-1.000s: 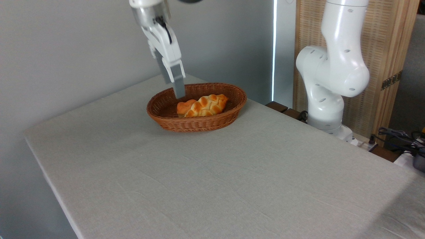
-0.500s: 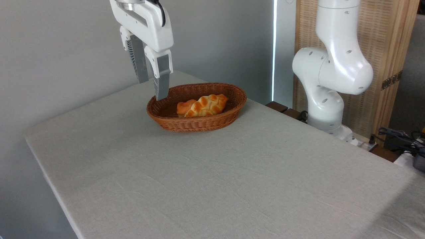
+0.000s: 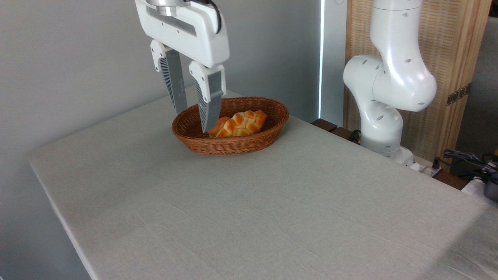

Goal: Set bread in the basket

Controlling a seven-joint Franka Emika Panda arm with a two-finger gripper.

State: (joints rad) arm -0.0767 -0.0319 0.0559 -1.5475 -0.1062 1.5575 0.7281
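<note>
Since half a second ago the pincer (image 3: 193, 121) has swung right, its fingers apart and empty, hanging over the left end of the basket (image 3: 241, 147). Nearest, the grey surface (image 3: 249, 210) lies bare; farther back the basket sits on it. Inside rests the bread (image 3: 242, 123), beside a smaller orange piece (image 3: 216, 125) half hidden by one finger. Its long axis runs left-near to right-far, one pointed end aimed right. It looks light, glossy, perhaps slick; across the middle seems the best hold.
</note>
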